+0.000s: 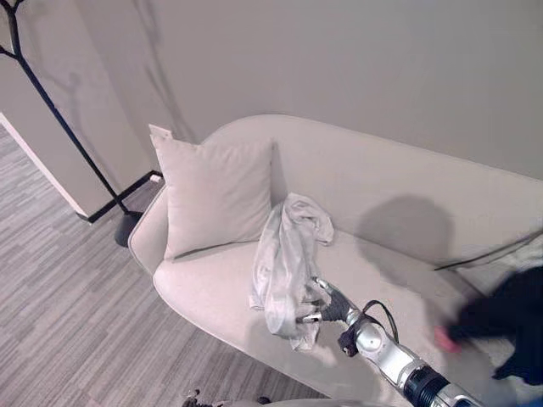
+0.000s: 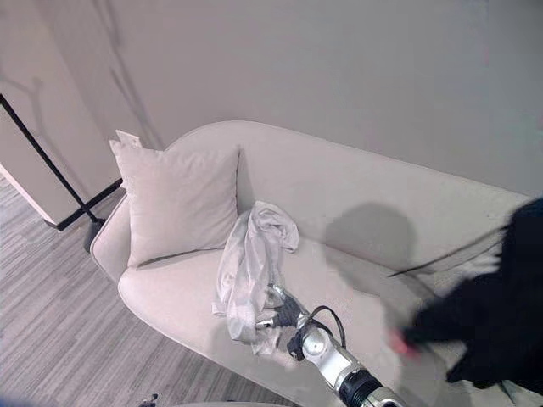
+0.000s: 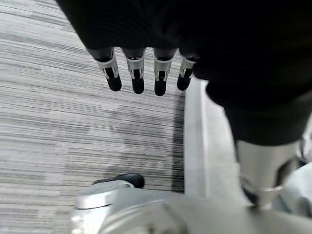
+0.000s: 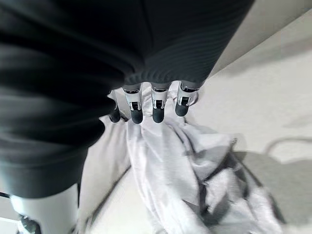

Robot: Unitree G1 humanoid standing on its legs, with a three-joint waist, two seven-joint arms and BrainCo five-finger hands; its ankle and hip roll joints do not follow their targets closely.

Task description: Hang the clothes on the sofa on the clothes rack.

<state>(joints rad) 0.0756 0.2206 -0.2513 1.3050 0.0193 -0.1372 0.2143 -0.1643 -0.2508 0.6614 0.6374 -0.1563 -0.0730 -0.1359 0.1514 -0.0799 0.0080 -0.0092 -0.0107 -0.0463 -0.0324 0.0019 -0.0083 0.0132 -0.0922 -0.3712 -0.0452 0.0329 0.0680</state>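
Right robot hand, fingers straight, touches the white garment lying on the sofa seat; left robot hand, fingers straight, hangs above carpet.

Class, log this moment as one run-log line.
right hand: open, reaching at white garment | garment: crumpled on sofa | left hand: open, over floor | clothes rack: bare

Clothes on sofa, right of pillow, rack far left
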